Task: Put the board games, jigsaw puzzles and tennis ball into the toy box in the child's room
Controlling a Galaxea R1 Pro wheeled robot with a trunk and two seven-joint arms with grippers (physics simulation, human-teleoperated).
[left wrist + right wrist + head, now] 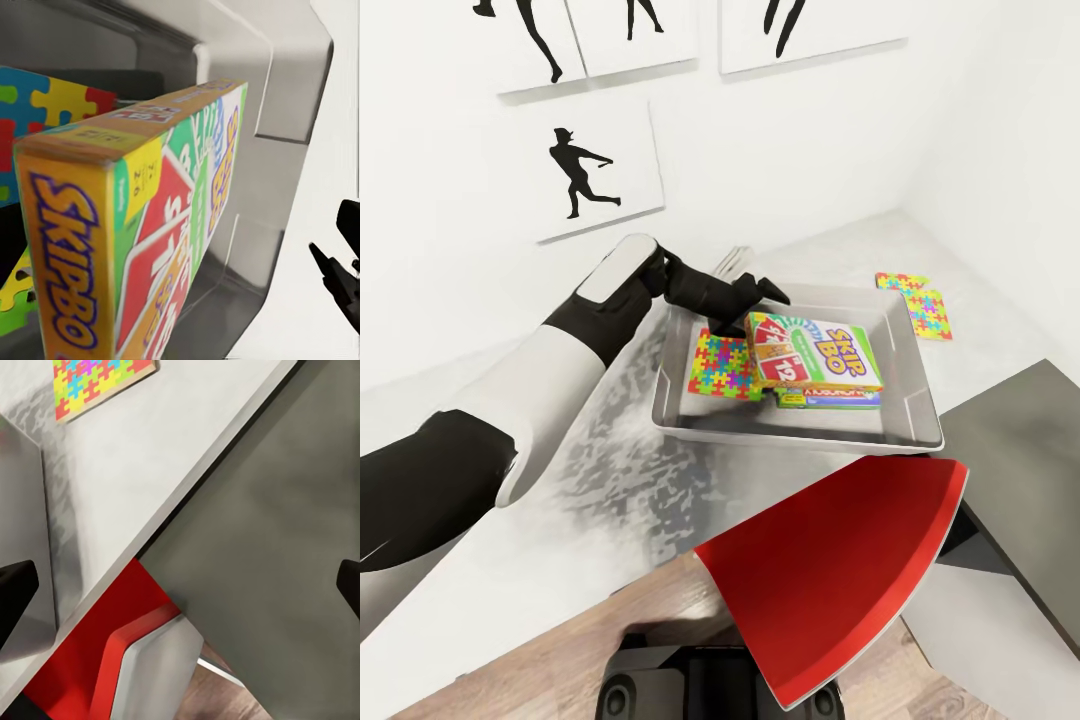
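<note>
Grey toy box point(920, 425) on the table point(610, 470), Skip-Bo point(815, 352) stacked inside beside a puzzle point(725, 366), left gripper point(760, 300) above it, grip unclear, right gripper point(180, 577) spread wide, second puzzle point(917, 300) outside.

Red chair back point(840, 580), silhouette wall pictures point(600, 170) (black figures), dark lower desk point(1020, 450)

Everything before me is bright and unevenly lit, with the walls and table washed out. My left arm point(560, 350) throws a soft mottled shadow across the table point(610, 480). The Skip-Bo box point(135, 247) looms close to my left wrist camera, blurred and stretched toward the frame's edge.
</note>
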